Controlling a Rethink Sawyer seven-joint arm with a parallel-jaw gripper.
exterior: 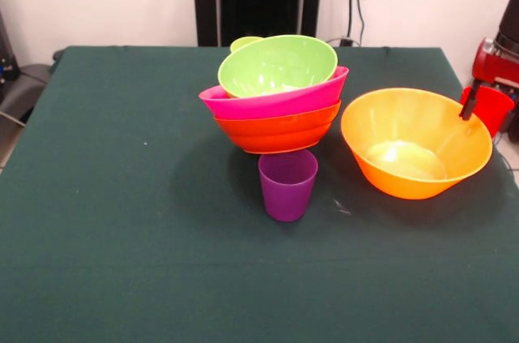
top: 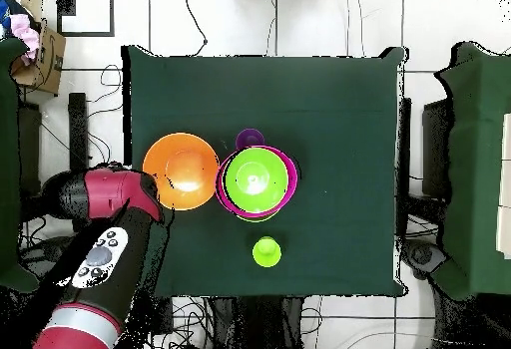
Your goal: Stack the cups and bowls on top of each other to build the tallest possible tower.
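Observation:
The tower point(exterior: 276, 104) is three nested bowls: red-orange at the bottom, pink in the middle, lime green on top, leaning a little. It shows from above as the tower point(top: 256, 182). A purple cup point(exterior: 287, 185) point(top: 250, 140) stands upright right against its base. Behind it peeks a lime green cup point(exterior: 243, 41) point(top: 265, 252). A large orange bowl point(exterior: 416, 142) point(top: 182, 171) sits alone beside the tower. At that bowl's outer rim my gripper point(exterior: 477, 112) is open by a red cup point(exterior: 490, 108) at the table's edge. In the overhead view the arm hides the gripper.
The red and black arm point(top: 110, 205) reaches in over the table's side by the orange bowl. The green table point(exterior: 122, 221) ends just past the red cup. Cables and chairs ring the table.

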